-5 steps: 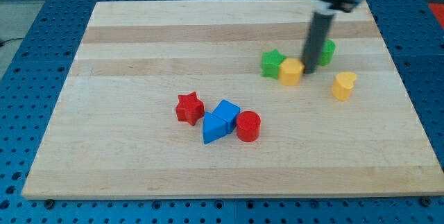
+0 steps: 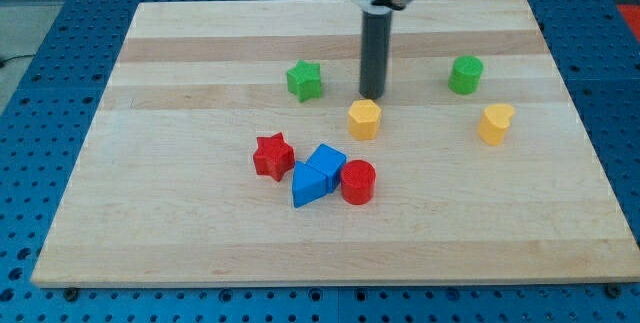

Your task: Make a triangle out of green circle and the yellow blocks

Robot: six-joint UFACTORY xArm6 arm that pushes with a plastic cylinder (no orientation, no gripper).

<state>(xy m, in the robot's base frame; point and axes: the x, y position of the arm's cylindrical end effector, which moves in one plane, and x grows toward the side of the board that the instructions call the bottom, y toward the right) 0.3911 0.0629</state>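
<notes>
The green circle (image 2: 465,74) stands at the view's upper right of the wooden board (image 2: 180,223). One yellow block (image 2: 495,123), rounded with a notch, lies just below and right of it. The other yellow block (image 2: 364,118), a hexagon, lies near the board's middle, well left of both. My tip (image 2: 372,96) is down at the board just above the yellow hexagon, close to its top edge. The dark rod rises from there to the view's top.
A green star (image 2: 304,80) lies left of my tip. Below the hexagon is a cluster: a red star (image 2: 272,155), a blue cube (image 2: 327,160), a blue triangle (image 2: 308,186) and a red cylinder (image 2: 358,182).
My tip has moved left from beside the green circle. The yellow hexagon and the green star have both shifted left; the green circle now shows in full.
</notes>
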